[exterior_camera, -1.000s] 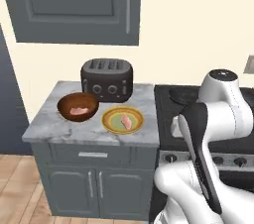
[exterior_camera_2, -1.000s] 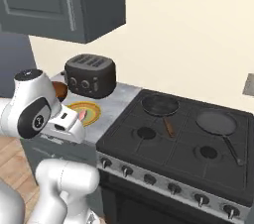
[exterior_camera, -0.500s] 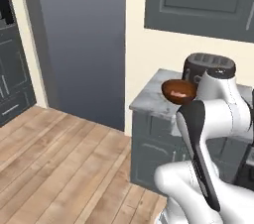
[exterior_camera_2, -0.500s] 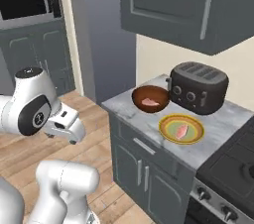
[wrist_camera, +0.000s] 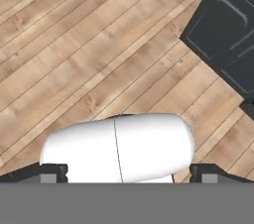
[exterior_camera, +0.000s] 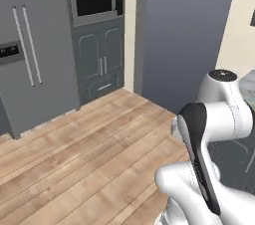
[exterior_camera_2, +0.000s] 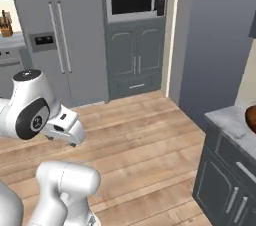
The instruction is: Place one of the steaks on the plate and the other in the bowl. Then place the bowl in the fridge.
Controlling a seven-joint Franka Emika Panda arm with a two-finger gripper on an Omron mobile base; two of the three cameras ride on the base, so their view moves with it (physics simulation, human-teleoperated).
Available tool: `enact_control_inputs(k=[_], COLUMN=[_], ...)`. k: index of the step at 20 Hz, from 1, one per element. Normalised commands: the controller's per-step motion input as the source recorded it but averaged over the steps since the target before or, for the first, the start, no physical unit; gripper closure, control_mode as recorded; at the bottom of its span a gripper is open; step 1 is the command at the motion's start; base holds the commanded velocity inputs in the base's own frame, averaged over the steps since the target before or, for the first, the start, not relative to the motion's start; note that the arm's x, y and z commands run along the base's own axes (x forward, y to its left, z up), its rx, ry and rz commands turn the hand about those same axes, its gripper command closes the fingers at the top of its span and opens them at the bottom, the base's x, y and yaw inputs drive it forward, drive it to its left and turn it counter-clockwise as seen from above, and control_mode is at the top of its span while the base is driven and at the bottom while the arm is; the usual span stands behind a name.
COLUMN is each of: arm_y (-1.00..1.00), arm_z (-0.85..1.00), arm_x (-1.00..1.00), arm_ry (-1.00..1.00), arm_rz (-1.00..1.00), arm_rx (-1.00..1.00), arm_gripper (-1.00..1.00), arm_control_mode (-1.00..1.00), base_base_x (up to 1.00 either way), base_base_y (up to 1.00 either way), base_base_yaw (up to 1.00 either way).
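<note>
bowl [exterior_camera_2: 251,118] cut off by frame edge, far right of hand [wrist_camera: 128,171]; contents not visible. fridge [exterior_camera: 30,50] cropped top and left.

Open wooden floor [exterior_camera: 84,144] across the middle, nothing standing on it. Along the far side: closed fridge [exterior_camera: 30,45] with both doors shut, then the wall oven column [exterior_camera_2: 137,30], then a tall grey panel [exterior_camera: 184,30]. To the right, counter cabinet [exterior_camera_2: 227,180] jutting into the floor, bowl [exterior_camera_2: 251,118] at its edge.

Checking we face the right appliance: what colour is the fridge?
Grey fridge, silver handles; right base view.
</note>
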Motion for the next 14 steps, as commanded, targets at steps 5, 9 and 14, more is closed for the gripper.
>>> enact_control_inputs(k=[5,9,14], arm_y=[0.00,0.00,0.00], arm_z=[0.00,0.00,0.00], arm_x=[0.00,0.00,0.00], arm_ry=[0.00,0.00,0.00], arm_rz=[0.00,0.00,0.00], arm_rx=[0.00,0.00,0.00], arm_gripper=[-1.00,-1.00,-1.00], arm_control_mode=[1.00,1.00,1.00], base_base_x=[-0.04,0.66,1.00], base_base_y=[0.98,0.42,0.02], base_base_yaw=[0.53,0.44,0.29])
